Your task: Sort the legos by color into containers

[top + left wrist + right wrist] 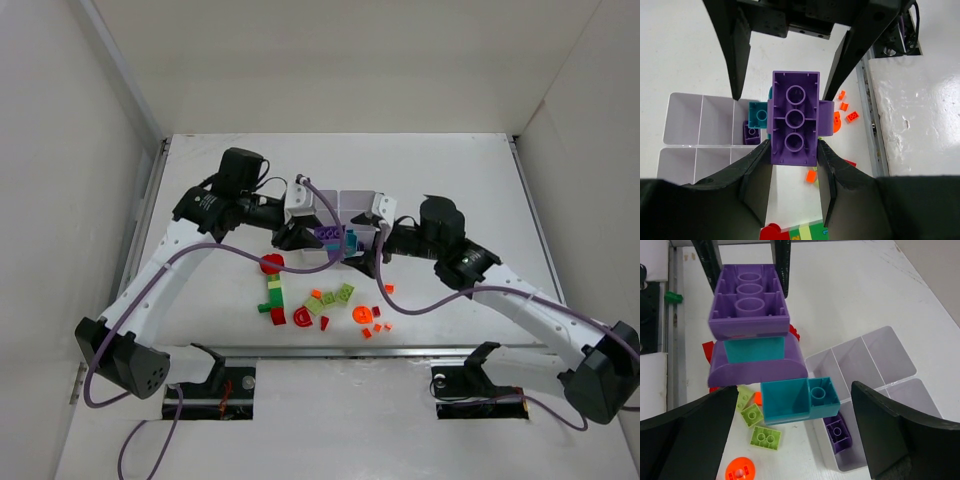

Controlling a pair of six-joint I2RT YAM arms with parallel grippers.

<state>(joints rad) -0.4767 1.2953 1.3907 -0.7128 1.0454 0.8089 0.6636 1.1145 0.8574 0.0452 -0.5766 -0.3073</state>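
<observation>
My left gripper (794, 157) is shut on a purple brick (795, 117), the end of a stack of purple and teal legos held in the air over the table. The stack (335, 240) hangs beside the white containers (345, 210). In the right wrist view the stack runs purple brick (747, 300), teal block (752, 349), purple arch (757, 369), teal piece (797, 400). My right gripper (795, 390) stands open around that teal piece, a gap on each side. A purple brick (839, 432) lies in the near compartment of the containers (875, 360).
Loose legos lie on the table in front: a red piece (272, 264), a green stack (272, 295), lime green bricks (335, 297), an orange disc (363, 314), a red arch (303, 319), small orange bits (380, 325). A metal rail (380, 351) runs along the near edge.
</observation>
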